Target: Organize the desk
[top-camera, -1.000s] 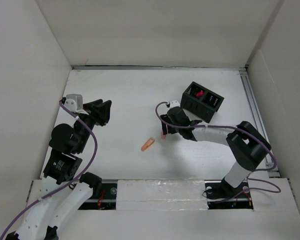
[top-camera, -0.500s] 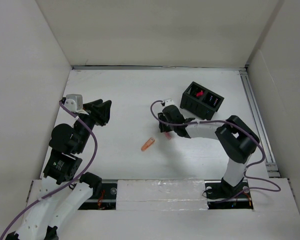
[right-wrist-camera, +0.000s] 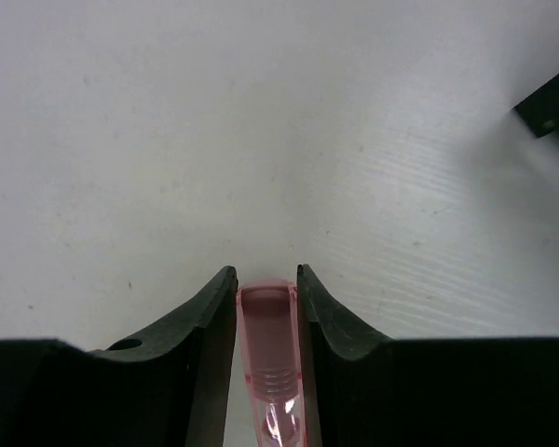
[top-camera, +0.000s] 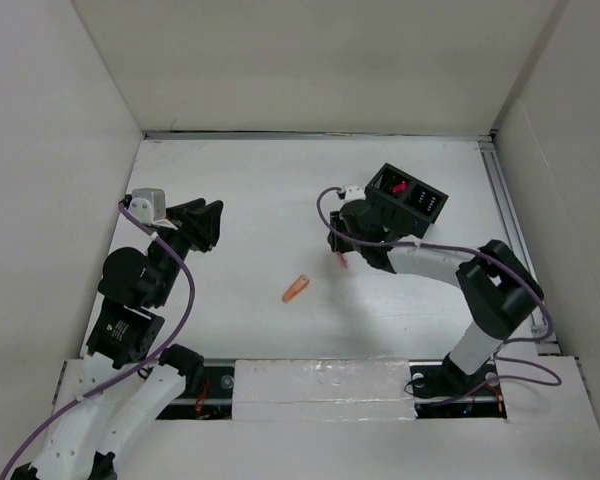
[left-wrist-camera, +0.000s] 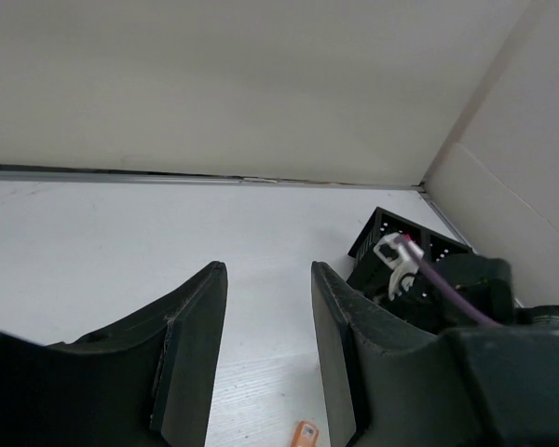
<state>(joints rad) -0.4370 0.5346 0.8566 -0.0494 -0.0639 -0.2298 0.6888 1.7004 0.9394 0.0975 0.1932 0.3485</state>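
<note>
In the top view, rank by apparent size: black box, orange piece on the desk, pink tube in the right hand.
1. The black compartmented box, clearly largest.
2-3. The orange piece and the pink tube: both tiny; the right hand covers part of the tube, so unranked.

Plain off-white wall panels box the scene: far panel (top-camera: 320, 60), left panel (top-camera: 40, 150), right panel (top-camera: 575, 200). Between them sits a large flat matte white tabletop (top-camera: 250, 180). A grey metal rail (top-camera: 503, 200) runs along its right edge and a dark seam (top-camera: 280, 134) along the far edge. Light is even, shadows soft.
</note>
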